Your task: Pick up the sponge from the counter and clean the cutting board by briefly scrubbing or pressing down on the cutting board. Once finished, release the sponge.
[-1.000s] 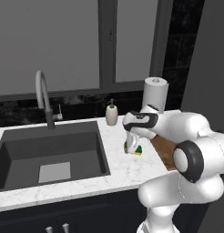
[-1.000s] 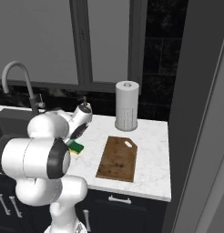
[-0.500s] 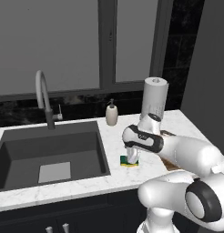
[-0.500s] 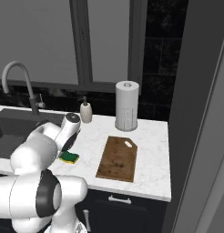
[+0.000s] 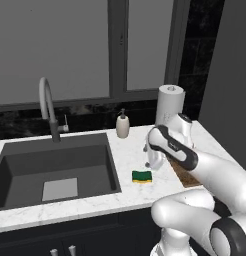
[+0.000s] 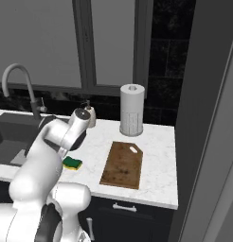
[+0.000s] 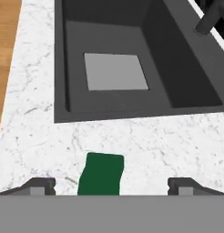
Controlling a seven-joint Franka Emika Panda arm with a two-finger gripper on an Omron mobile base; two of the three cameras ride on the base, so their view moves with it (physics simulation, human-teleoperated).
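Observation:
The sponge (image 5: 142,176) (image 6: 72,163), dark green over yellow, lies flat on the white marble counter (image 5: 126,159) just right of the sink. My gripper (image 5: 153,164) hangs open close above and beside it. In the hand view the sponge (image 7: 101,174) rests between the two widely spread fingertips (image 7: 38,185), touching neither. The brown wooden cutting board (image 6: 122,164) lies further right on the counter, with nothing on it. From the left base view my arm covers most of the cutting board (image 5: 186,175).
The dark sink basin (image 5: 55,165) (image 7: 132,59) and its curved faucet (image 5: 45,100) are to the left. A soap dispenser (image 5: 123,125) and a paper towel roll (image 6: 131,109) stand at the back by the window. The counter's front edge is near the sponge.
A second ago the gripper held the sponge above the counter near the board. It has since carried it left toward the sink, set it down and opened.

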